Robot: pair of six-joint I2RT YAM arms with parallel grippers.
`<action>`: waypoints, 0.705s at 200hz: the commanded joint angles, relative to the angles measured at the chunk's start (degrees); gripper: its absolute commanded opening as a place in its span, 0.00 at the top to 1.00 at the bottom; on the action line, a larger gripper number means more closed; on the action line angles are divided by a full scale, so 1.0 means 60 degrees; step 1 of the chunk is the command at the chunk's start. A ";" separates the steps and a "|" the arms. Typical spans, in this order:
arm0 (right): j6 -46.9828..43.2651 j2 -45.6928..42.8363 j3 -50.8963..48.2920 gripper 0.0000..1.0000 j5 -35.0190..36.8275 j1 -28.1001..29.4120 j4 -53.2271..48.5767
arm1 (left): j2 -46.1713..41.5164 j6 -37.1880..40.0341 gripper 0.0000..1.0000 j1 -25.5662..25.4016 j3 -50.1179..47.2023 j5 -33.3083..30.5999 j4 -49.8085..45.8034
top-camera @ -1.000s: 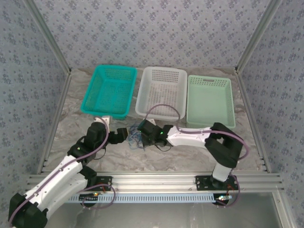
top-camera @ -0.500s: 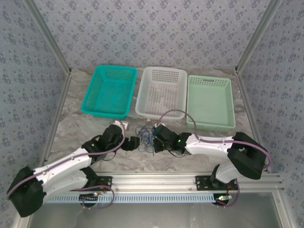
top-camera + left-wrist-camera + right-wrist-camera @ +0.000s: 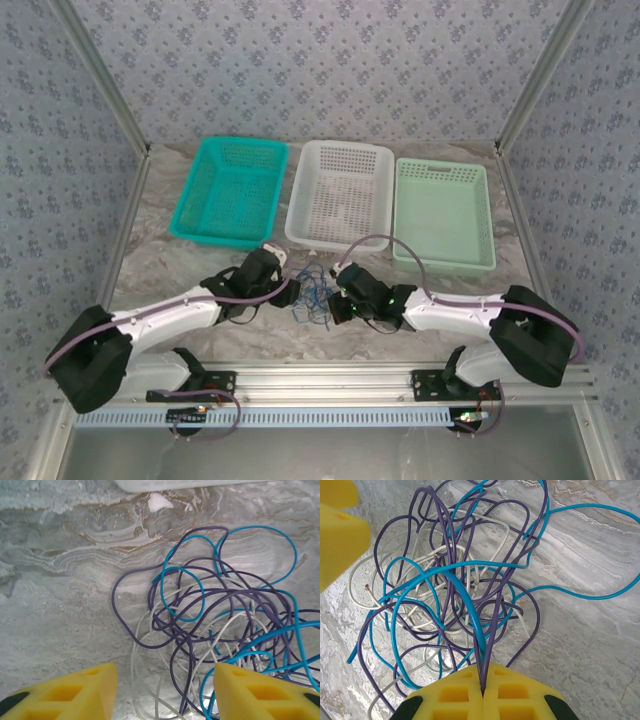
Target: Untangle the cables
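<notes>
The cables [image 3: 312,295] lie in a loose tangle of blue, dark purple and whitish strands on the marble table, in front of the white basket. My left gripper [image 3: 287,291] sits at the tangle's left side. In the left wrist view it is open [image 3: 165,695], its yellow fingers [image 3: 75,695] wide apart, with whitish and purple loops of the cables [image 3: 220,610] lying between them. My right gripper [image 3: 339,302] is at the tangle's right side. It is shut [image 3: 482,682] on a purple and a blue strand that rise from the cables [image 3: 450,595].
Three baskets stand in a row at the back: teal [image 3: 185,215], white [image 3: 298,200] and pale green [image 3: 442,165]. The white basket's edge [image 3: 175,484] lies just beyond the tangle. The aluminium rail [image 3: 330,378] runs along the near edge.
Both grippers and the tangle have shifted to the right and nearer the front edge. My left arm has stretched out lower over the table.
</notes>
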 commanded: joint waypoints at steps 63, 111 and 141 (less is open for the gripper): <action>-0.0209 -0.0611 -0.0338 1.00 -0.0418 -0.0539 0.0346 | 0.1236 0.0088 0.66 -0.0061 0.0572 0.0275 0.0652; -0.0047 -0.0564 -0.0519 1.00 -0.0013 -0.0612 0.0144 | 0.1157 0.0025 1.00 -0.0090 0.0573 0.0197 0.0569; 0.0024 -0.0734 -0.0496 1.00 0.0983 -0.0651 -0.1223 | 0.0168 -0.0056 1.00 -0.0092 0.0490 -0.0580 0.0060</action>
